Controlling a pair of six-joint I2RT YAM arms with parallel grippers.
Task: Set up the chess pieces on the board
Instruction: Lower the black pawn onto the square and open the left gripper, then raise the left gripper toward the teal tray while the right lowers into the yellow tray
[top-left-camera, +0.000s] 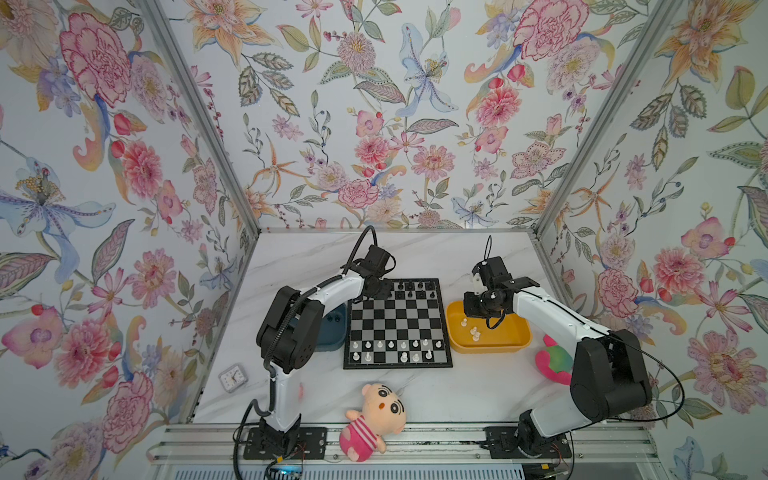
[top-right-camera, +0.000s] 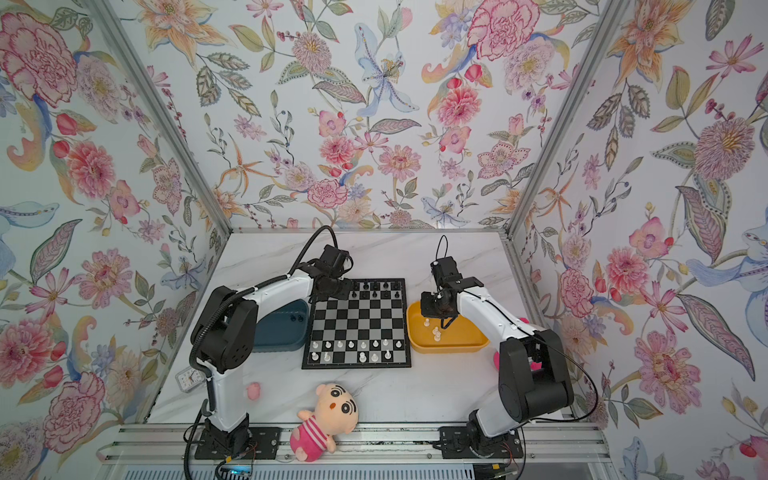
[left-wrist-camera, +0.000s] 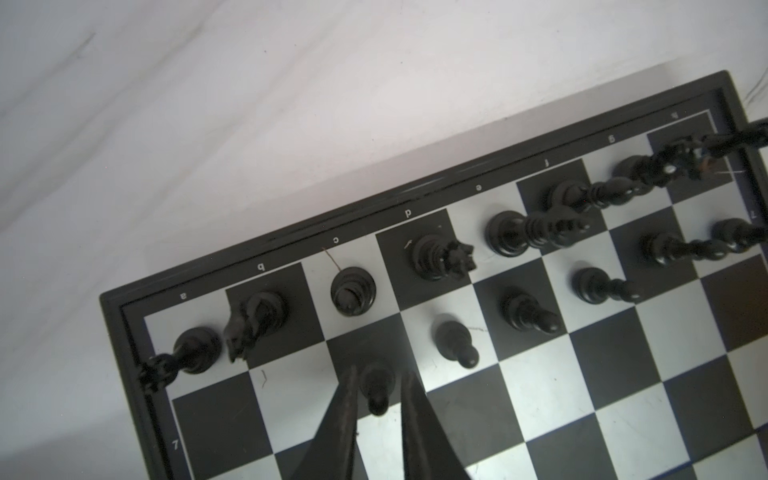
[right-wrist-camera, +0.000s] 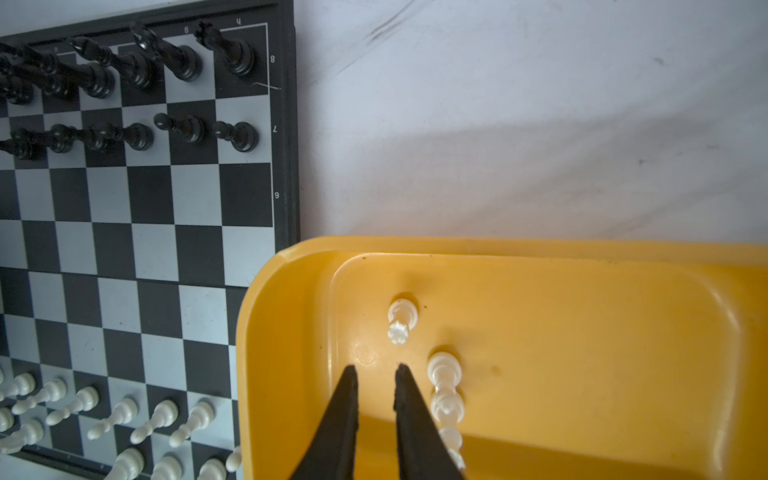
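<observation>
Chess pieces (top-left-camera: 390, 344) on the board (top-left-camera: 397, 320)
My left pincer (left-wrist-camera: 380, 371) sits around a black pawn (left-wrist-camera: 376, 386) standing on the board; I cannot tell if it squeezes. My right pincer (right-wrist-camera: 376, 368) hangs slightly apart, empty, over the yellow tray (right-wrist-camera: 582, 332) by white pieces (right-wrist-camera: 401, 320).

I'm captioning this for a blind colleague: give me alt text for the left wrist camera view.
The left gripper straddles a black pawn standing on the chessboard, fingers close on either side; whether they grip it is unclear. Beyond it a row of black pieces lines the board's edge, with more pawns alongside.
</observation>
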